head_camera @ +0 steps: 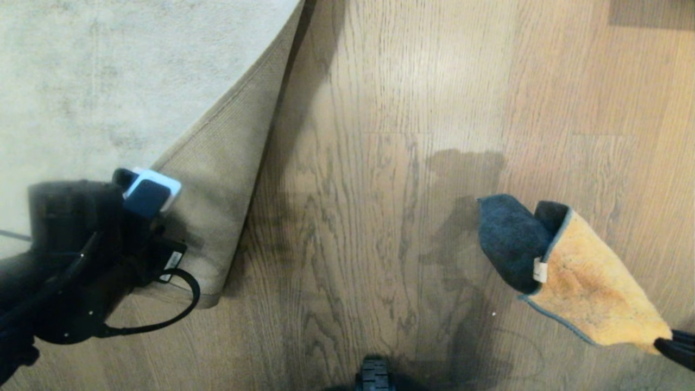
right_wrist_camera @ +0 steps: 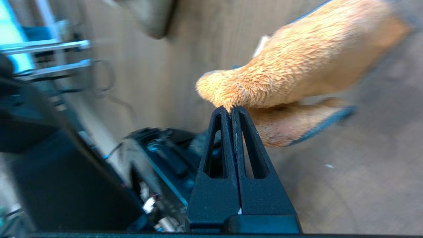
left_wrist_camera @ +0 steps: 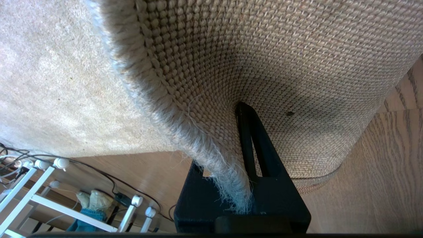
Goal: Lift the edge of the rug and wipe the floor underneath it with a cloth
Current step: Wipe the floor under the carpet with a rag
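The pale grey rug (head_camera: 108,70) lies at the far left, and its near corner is raised so the rug edge (head_camera: 228,179) shows its tan woven backing. My left gripper (head_camera: 142,194) is shut on that edge; in the left wrist view the frayed rug edge (left_wrist_camera: 228,185) sits between the black fingers (left_wrist_camera: 254,145), and one finger is hidden behind the pile. The wood-plank floor (head_camera: 380,163) lies bare beside the fold. At the right, the mustard-orange cloth (head_camera: 586,277) with its dark grey reverse hangs above the floor. My right gripper (right_wrist_camera: 230,110) is shut on a corner of the cloth (right_wrist_camera: 297,69).
A wheel of my base (head_camera: 374,374) shows at the near edge of the floor. White rack legs and cables (left_wrist_camera: 49,191) stand beyond the rug's far side. A small white speck (head_camera: 493,313) lies on the planks near the cloth.
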